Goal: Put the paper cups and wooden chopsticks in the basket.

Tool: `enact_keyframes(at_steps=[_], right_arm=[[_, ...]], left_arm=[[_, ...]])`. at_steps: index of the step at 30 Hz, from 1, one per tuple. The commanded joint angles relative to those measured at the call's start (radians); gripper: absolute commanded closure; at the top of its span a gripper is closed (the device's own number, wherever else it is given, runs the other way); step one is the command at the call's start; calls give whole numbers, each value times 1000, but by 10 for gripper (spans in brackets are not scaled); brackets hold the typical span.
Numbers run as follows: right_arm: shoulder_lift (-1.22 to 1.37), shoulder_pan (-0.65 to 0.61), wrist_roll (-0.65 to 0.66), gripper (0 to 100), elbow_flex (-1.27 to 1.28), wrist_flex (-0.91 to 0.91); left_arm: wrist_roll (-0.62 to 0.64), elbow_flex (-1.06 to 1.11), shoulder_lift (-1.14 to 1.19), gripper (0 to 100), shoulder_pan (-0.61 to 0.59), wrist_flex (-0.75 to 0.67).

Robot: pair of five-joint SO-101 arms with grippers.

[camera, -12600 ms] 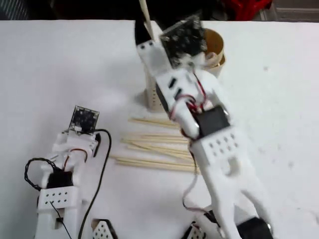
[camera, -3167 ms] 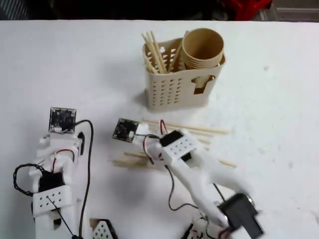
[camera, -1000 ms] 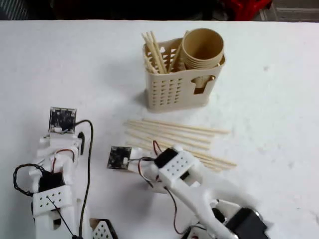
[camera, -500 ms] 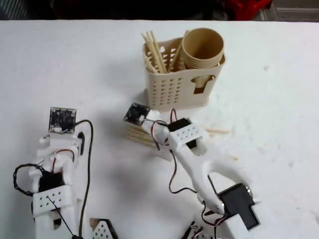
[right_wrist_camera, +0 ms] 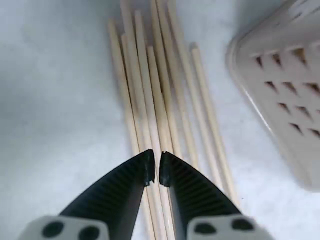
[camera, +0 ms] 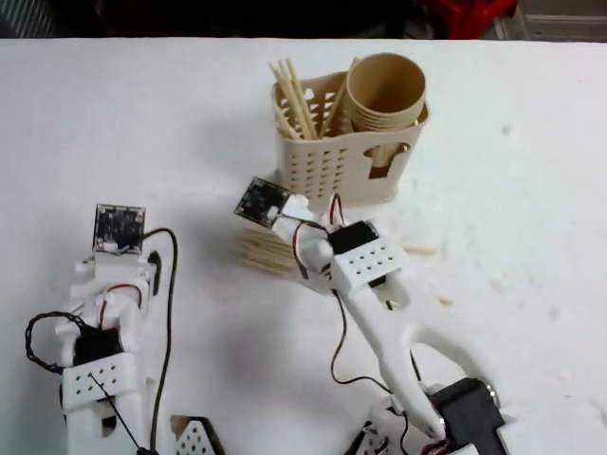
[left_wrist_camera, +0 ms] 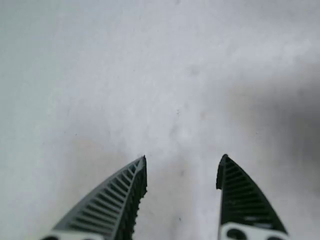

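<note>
Change: right gripper (right_wrist_camera: pixel 155 170) back over loose chopsticks (right_wrist_camera: pixel 150 90) lying just in front of basket (camera: pixel 337 171) — a second ago it sat farther from basket. Jaws nearly closed, tips almost touching above one stick (actual pinch unclear). Inside basket: paper cups (camera: pixel 384 90), stacked, beside upright chopsticks (camera: pixel 294 95). Well apart from basket, left gripper (left_wrist_camera: pixel 181 165) unmoved, spread open. Likely meaning — another stick pickup starting; loose pile remains.

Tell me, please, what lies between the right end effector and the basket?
Loose wooden chopsticks lie on the white table between the right end effector and the basket, as the right wrist view shows.
</note>
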Motion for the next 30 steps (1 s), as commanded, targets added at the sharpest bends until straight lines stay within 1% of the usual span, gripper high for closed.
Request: enact_keyframes(at_steps=[1,6,11,15,17,19,22,23,27,30], right_arm=[[91,-19,3,956,-106,-45],[297,-12,3,956,-196,-84],[392,13,3,954,-249,-82],[418,21,3,885,-250,-84],[420,21,3,873,-250,-84],[420,22,3,897,-250,-84],[414,22,3,978,-250,-88],[410,22,3,987,-249,-91],[398,24,3,982,-250,-88],[309,44,-8,982,-244,-81]], left_arm=[[-9,-9,-13,766,16,-25],[-9,-9,-13,766,16,-25],[-9,-9,-13,766,16,-25],[-9,-9,-13,766,16,-25],[-9,-9,-13,766,16,-25],[-9,-9,-13,766,16,-25],[-9,-9,-13,766,16,-25],[-9,-9,-13,766,16,-25],[-9,-9,-13,766,16,-25],[-9,-9,-13,766,16,-25]])
